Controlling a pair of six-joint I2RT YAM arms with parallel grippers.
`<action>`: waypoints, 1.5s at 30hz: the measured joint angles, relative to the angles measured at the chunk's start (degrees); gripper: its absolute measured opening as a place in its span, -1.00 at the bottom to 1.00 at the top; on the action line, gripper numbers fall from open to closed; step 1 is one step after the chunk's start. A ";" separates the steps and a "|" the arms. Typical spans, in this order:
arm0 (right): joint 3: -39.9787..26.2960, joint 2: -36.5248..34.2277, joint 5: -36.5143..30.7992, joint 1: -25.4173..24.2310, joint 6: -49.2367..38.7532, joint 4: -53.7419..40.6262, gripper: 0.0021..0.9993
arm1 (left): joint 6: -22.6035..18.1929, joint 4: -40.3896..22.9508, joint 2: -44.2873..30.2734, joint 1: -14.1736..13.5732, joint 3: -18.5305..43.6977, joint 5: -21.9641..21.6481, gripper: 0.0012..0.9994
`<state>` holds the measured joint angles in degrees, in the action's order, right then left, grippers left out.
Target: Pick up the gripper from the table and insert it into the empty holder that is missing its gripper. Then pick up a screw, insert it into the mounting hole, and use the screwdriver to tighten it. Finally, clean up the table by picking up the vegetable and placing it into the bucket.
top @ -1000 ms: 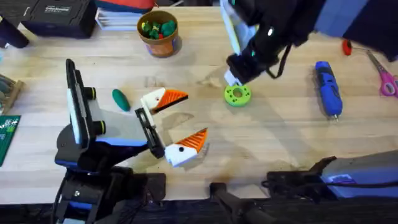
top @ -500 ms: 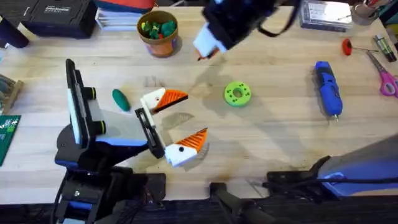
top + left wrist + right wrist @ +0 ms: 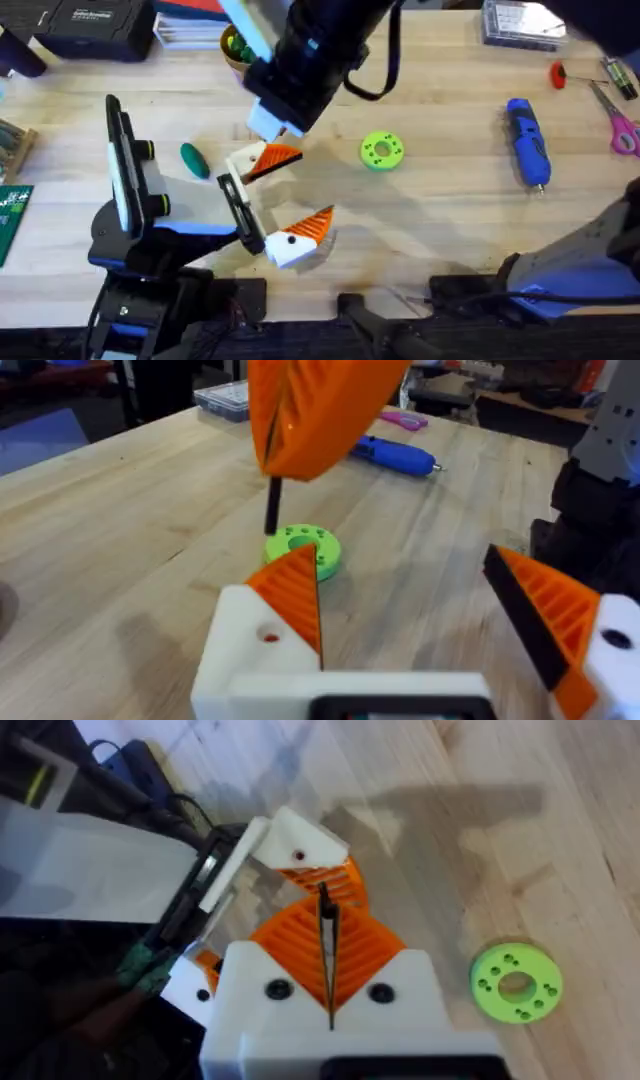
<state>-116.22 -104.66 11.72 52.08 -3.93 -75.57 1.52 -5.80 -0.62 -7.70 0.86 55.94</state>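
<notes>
The gripper (image 3: 262, 160), a white base with an orange ribbed wedge, sits on the left arm's black holder; a mounting hole shows in its base (image 3: 298, 853). My left gripper (image 3: 300, 192) (image 3: 400, 555) stands open with nothing between its fingers. Just above that base hangs my right gripper (image 3: 268, 122) (image 3: 325, 920) (image 3: 300, 420), shut on a thin black screw (image 3: 272, 505). The blue screwdriver (image 3: 527, 140) (image 3: 395, 455) lies at the right. Left of the holder lies the dark green vegetable (image 3: 193, 159). The right arm partly covers the bucket (image 3: 232, 45).
A bright green ring disc (image 3: 382, 151) (image 3: 515, 983) (image 3: 290, 538) lies mid-table. Pink scissors (image 3: 622, 125), a red-handled tool (image 3: 558, 73) and a clear box (image 3: 520, 20) are at the far right. A black case (image 3: 85, 25) and a green board (image 3: 12, 215) sit at the left.
My right arm has swung left from the green disc to above the left arm's far finger, carrying the black screw. The left arm has stayed still.
</notes>
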 joint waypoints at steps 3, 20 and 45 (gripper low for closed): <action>0.00 -0.55 -0.02 1.11 -0.63 0.44 -0.99 | 0.00 0.00 -0.02 0.00 0.00 0.00 0.97; 0.00 -2.62 -0.04 2.24 -1.04 0.92 -0.99 | 0.00 0.00 0.00 0.00 0.00 0.00 0.97; -0.04 -4.96 -0.06 3.14 -1.28 1.44 -0.99 | 0.26 -0.02 -0.02 0.00 0.00 -0.02 0.97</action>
<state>-116.26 -109.62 11.66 55.22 -5.21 -74.13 1.78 -5.82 -0.64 -7.70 0.86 55.92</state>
